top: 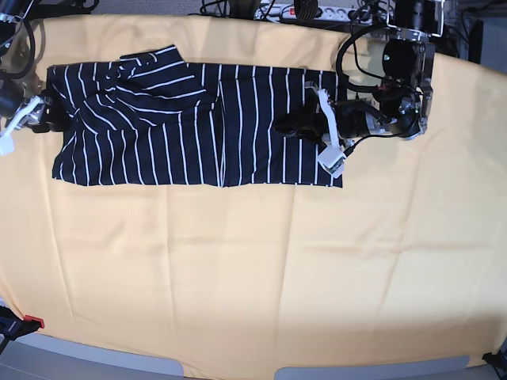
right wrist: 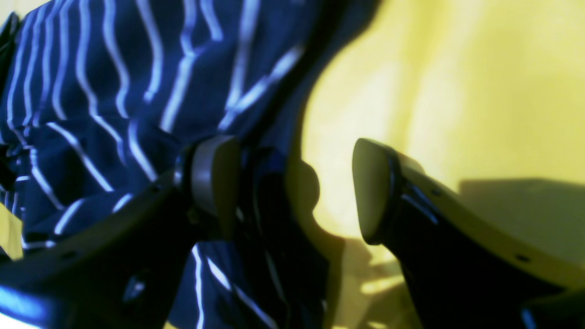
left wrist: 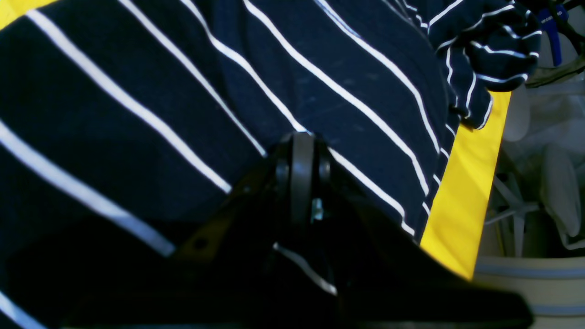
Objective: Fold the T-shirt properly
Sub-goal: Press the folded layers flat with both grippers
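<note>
The T-shirt (top: 198,119), dark navy with thin white stripes, lies flat along the far side of the yellow table (top: 253,269). One sleeve is folded over its left part. My left gripper (top: 287,125) is above the shirt's right part. In the left wrist view its fingers (left wrist: 301,155) are shut together over the T-shirt (left wrist: 137,91); I cannot tell whether cloth is pinched. My right gripper (top: 40,113) is at the shirt's left end. In the right wrist view that gripper (right wrist: 297,183) stands open, one finger over the rumpled T-shirt (right wrist: 114,91) and the other over bare yellow cloth.
Cables and a power strip (top: 301,11) run along the back edge. A red clamp (top: 30,321) grips the near left corner. In the left wrist view, white furniture (left wrist: 544,183) stands beyond the table edge.
</note>
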`<state>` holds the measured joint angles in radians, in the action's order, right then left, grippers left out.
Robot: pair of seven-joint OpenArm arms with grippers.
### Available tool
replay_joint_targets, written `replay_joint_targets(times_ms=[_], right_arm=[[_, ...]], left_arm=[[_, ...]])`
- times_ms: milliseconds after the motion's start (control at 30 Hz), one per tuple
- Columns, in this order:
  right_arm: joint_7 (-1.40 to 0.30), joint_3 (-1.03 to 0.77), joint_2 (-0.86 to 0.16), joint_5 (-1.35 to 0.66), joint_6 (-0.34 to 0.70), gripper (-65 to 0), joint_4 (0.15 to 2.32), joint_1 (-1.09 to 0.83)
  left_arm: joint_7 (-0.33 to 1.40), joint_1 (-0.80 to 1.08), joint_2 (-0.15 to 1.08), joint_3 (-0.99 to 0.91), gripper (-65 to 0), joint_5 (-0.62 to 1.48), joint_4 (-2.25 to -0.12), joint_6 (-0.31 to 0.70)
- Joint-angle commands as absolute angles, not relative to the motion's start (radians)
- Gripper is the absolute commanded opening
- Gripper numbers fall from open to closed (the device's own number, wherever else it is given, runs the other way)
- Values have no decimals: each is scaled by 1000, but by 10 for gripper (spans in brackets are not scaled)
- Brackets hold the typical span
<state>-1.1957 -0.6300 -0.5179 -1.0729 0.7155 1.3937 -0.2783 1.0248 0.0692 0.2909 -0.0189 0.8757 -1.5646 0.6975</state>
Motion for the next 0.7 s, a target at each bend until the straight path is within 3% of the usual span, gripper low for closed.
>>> replay_joint_targets(times_ms=[0, 267, 533, 667], right_arm=[[-1244, -637, -536, -994, 698, -225, 1392, -286], [-1201, -636, -500, -976, 673, -193, 1387, -308], [-1323, -634, -437, -1230, 698, -194, 1386, -316], [-1333, -606, -408, -1261, 698, -194, 1385, -319]], left_arm=[[1073, 67, 305, -21, -650, 845, -1571, 698], [1074, 67, 305, -21, -650, 847, -1571, 698], [1077, 67, 305, -21, -650, 847, -1571, 698], [1077, 66, 305, -21, -650, 847, -1571, 698]])
